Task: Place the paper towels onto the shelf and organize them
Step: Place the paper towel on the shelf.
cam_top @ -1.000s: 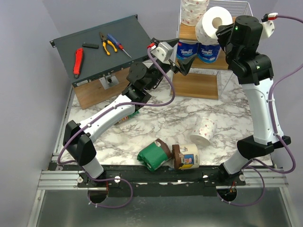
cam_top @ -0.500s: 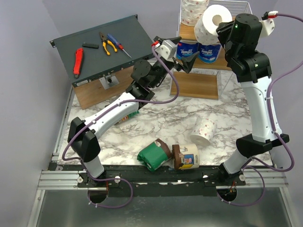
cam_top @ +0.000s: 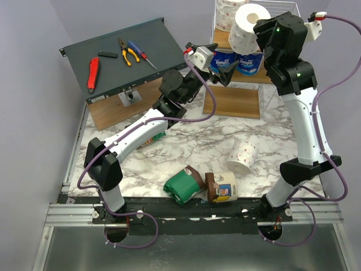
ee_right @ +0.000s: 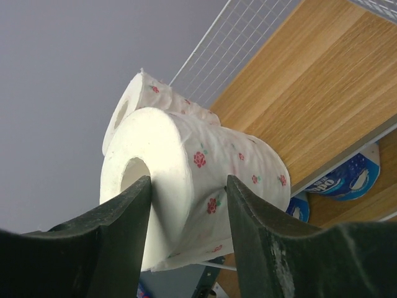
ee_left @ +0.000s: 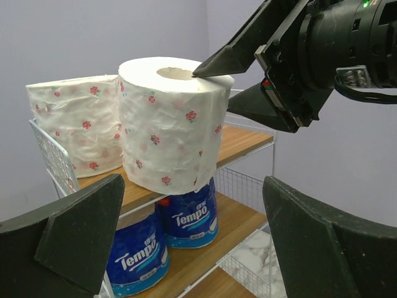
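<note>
The shelf [cam_top: 231, 101] (white wire, wooden boards) stands at the back of the table [cam_top: 197, 135], right of centre, bottom board bare. On my feed the middle board has one blue-and-white roll [cam_top: 223, 60] upright, with a second blue-and-white roll [cam_top: 249, 62] right beside it. A speckled white roll [cam_top: 230, 14] sits at the top tier's back left. The released speckled roll [cam_top: 250, 25] is just in front of it, hole up, its wall between the right gripper's opening fingers. A loose speckled roll [cam_top: 243, 156] lies tilted on the table. Near the front edge, a green roll [cam_top: 184, 185] lies touching a cream-and-brown roll [cam_top: 222, 187].
</note>
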{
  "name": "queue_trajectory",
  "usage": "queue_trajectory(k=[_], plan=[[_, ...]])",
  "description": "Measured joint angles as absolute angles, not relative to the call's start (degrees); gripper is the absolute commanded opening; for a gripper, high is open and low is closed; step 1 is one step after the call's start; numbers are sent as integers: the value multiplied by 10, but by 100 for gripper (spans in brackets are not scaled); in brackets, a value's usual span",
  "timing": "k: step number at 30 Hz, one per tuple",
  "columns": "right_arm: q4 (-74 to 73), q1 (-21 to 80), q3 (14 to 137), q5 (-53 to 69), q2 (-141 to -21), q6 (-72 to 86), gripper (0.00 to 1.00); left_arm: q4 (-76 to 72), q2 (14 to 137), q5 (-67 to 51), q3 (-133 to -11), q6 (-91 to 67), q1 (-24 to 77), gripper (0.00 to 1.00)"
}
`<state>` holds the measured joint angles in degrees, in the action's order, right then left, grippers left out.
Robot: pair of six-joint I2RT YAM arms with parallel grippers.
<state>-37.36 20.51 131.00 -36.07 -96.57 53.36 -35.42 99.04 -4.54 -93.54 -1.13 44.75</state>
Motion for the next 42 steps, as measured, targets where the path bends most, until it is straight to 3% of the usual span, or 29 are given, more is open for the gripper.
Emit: queue_trajectory(k=[4, 12, 29, 42], plan=[[-363, 205, 1306, -357, -967, 534, 54, -351, 991, -45, -939, -13, 448, 98], [-356, 203, 1301, -349, -970, 529, 70, -343, 993, -43, -940, -13, 448, 98], [-312, 197, 1263, -342, -963, 509, 82, -335, 994, -36, -940, -13, 448, 98], [-307, 196, 1261, -326, -962, 479, 97, -327, 994, -36, -941, -15, 448, 99]])
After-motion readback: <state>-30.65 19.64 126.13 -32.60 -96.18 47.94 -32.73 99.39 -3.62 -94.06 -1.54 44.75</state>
